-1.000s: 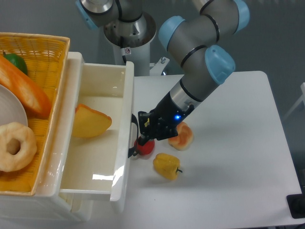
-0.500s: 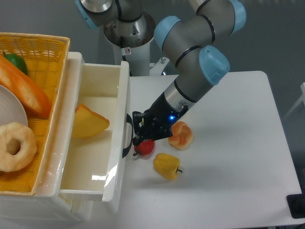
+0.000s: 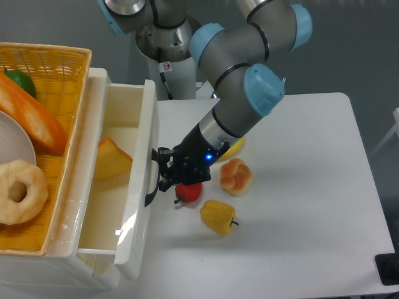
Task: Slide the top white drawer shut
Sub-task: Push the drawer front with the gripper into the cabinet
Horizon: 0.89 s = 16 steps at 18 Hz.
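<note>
Top white drawer (image 3: 138, 187), left-centre of frame, slid further in than half second back; opening narrower, still partly out. Gripper (image 3: 163, 174) pressed against black handle (image 3: 151, 180); jaw spread — couldn't tell. Yellow wedge (image 3: 111, 159) sat inside drawer. Red fruit (image 3: 189, 192), yellow pepper (image 3: 219, 216), bun (image 3: 235, 176) lay right of front panel, off travel line. Wicker basket (image 3: 53, 75) upper left.

**Gloss, wicker and matt white**

The top white drawer (image 3: 134, 205) looks like smooth, glossy plastic, with bright glints on its walls and floor; its thin handle (image 3: 151, 182) is black. The basket (image 3: 59, 78) is rough yellow wicker. The surface (image 3: 312, 212) is plain matt white. The arm (image 3: 240, 93) has smooth grey shells with pale blue plastic caps. The claw (image 3: 167, 177) is matt black.
</note>
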### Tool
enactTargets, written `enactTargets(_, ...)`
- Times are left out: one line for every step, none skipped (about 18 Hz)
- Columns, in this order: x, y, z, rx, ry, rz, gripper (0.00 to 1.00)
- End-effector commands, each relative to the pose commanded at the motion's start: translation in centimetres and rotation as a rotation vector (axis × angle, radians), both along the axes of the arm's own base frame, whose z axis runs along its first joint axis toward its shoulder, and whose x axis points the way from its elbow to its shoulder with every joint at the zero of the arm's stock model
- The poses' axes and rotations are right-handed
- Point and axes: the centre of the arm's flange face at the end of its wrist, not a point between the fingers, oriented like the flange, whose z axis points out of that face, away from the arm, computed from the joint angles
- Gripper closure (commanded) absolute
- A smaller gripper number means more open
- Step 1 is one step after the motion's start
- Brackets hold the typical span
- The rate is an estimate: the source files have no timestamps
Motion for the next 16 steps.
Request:
enactTargets(0.4,0.3,0.0,-0.002,0.0,-0.007,1.0)
enactTargets(0.5,0.3,0.0,-0.004,-0.003,-0.004,1.0)
enactTargets(0.8,0.5,0.0,-0.006,-0.004,-0.007,1.0)
enactTargets(1.1,0.8,0.0,-0.006,-0.007,-0.011,1.0)
enactTargets(1.2,0.8,0.0,-0.007,-0.008,-0.01,1.0)
enactTargets(1.3,0.9,0.0,-0.008,-0.009,-0.011,1.0)
enactTargets(1.7,1.1,0.0,-0.009,-0.01,-0.017,1.0)
enactTargets(1.8,1.2,0.0,-0.01,-0.011,-0.016,1.0)
enactTargets(1.9,1.2,0.1,-0.009,-0.012,-0.017,1.0)
enactTargets(2.0,1.3,0.1,-0.006,-0.015,-0.017,1.0)
enactTargets(2.0,1.3,0.1,-0.005,-0.016,-0.017,1.0)
enactTargets(2.2,1.5,0.2,-0.005,-0.018,-0.019,1.0)
enactTargets(2.6,1.7,0.3,-0.005,-0.018,-0.021,1.0)
enactTargets(2.6,1.7,0.3,-0.005,-0.018,-0.021,1.0)
enactTargets(2.7,1.7,0.3,-0.005,-0.018,-0.023,1.0)
enactTargets(3.0,1.9,0.3,-0.005,-0.018,-0.029,1.0)
